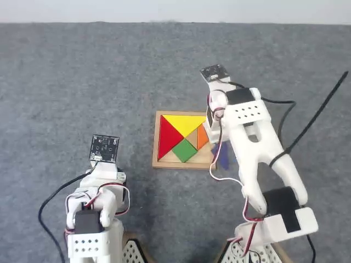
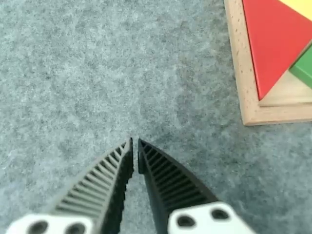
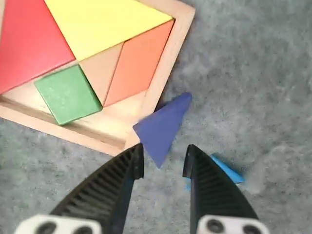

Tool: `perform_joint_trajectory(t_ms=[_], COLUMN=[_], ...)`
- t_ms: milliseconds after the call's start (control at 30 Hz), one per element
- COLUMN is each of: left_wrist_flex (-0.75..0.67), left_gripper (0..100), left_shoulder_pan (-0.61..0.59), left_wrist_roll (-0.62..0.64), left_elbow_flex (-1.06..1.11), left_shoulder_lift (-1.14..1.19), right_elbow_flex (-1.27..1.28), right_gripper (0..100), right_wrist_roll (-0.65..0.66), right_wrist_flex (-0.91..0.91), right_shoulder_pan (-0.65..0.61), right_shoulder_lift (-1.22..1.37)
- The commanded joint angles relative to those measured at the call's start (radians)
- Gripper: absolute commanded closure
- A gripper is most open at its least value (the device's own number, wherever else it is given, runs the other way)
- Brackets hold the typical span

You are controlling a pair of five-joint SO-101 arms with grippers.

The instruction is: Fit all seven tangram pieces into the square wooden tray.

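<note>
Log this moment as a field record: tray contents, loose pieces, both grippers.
Tray: holds red triangle, yellow triangle, green square, orange piece; bare gaps remain.
Loose: dark blue triangle at the tray's corner; light blue piece on the carpet, partly hidden.
Left gripper: jaws shut, empty, over carpet beside the tray.
Right gripper: jaws open, either side of the dark blue triangle's tip.

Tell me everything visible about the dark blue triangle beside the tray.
The dark blue triangular wooden piece is a flat, matte, painted triangle. It lies outside the square wooden tray, on the grey felt-like table cover, one corner meeting or just overlapping the tray's rim. Another corner points between the open fingers of the right gripper, which do not appear to touch it.
</note>
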Motion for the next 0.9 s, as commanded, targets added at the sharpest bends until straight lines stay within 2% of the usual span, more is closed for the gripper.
perform_joint_trajectory(t_ms=[0, 100, 200, 600, 867], left_wrist_flex=[0.003, 0.003, 0.003, 0.003, 0.003], left_gripper=[98, 98, 98, 98, 98], left_shoulder_pan=[0.005, 0.005, 0.005, 0.005, 0.005], left_wrist_roll=[-0.002, -0.002, -0.002, -0.002, -0.002], left_elbow_flex=[-0.01, -0.01, -0.01, -0.01, -0.01], left_shoulder_lift=[-0.017, -0.017, -0.017, -0.017, -0.017], right_elbow_flex=[0.147, 0.299, 0.338, 0.342, 0.341], right_gripper=[85.9, 80.5, 74.8, 75.7, 75.7], right_wrist_roll=[0.014, -0.031, -0.109, -0.181, -0.183], right_wrist_flex=[-0.159, -0.317, -0.374, -0.421, -0.43], right_shoulder_pan=[-0.005, -0.01, -0.005, 0.001, 0.179], right_shoulder_lift=[-0.068, -0.07, -0.076, 0.013, -0.008])
